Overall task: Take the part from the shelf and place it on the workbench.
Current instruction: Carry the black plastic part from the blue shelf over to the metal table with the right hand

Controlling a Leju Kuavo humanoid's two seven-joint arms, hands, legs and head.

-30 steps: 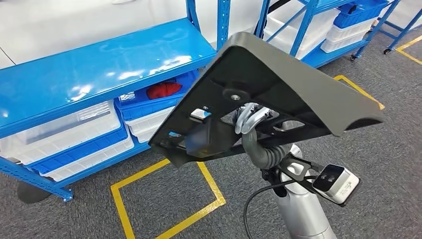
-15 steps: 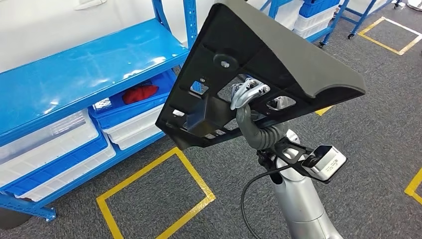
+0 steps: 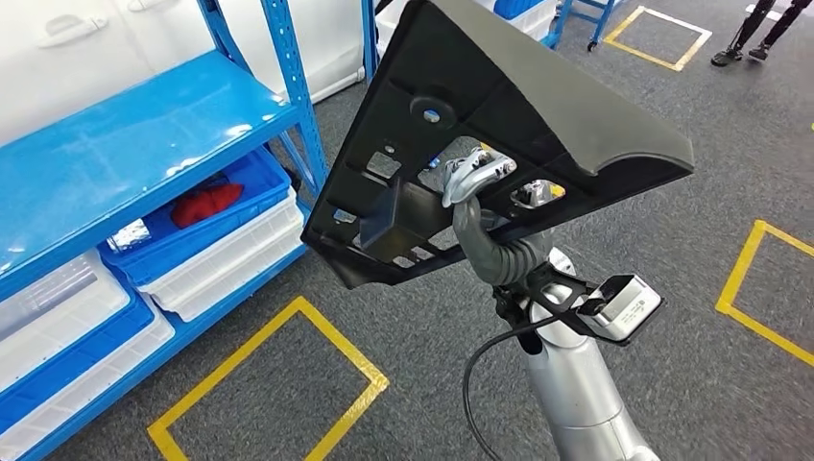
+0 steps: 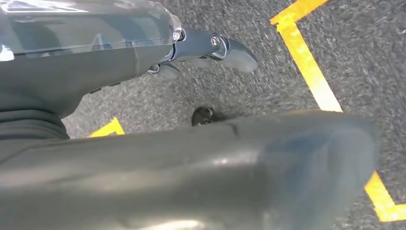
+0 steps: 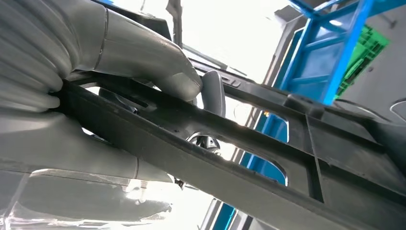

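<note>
The part (image 3: 538,106) is a large dark grey plastic panel with a curved top and a ribbed underside with cut-outs. My right hand (image 3: 470,178) holds it up in front of me, high over the carpet, with fingers hooked through one of its openings. In the right wrist view my right hand (image 5: 143,52) grips a rib of the part (image 5: 230,158), thumb on one side and fingers on the other. My left hand (image 4: 201,48) hangs over the grey carpet, fingers loosely extended and holding nothing.
A blue shelf (image 3: 125,144) stands at the left, with white and blue bins (image 3: 221,240) underneath, one holding a red thing (image 3: 203,204). Yellow tape squares (image 3: 278,375) mark the grey carpet. A person's feet (image 3: 739,48) stand far at the upper right.
The whole picture has shifted: the camera has turned right, so the shelf now sits further left. The part stays in my right hand, held the same way.
</note>
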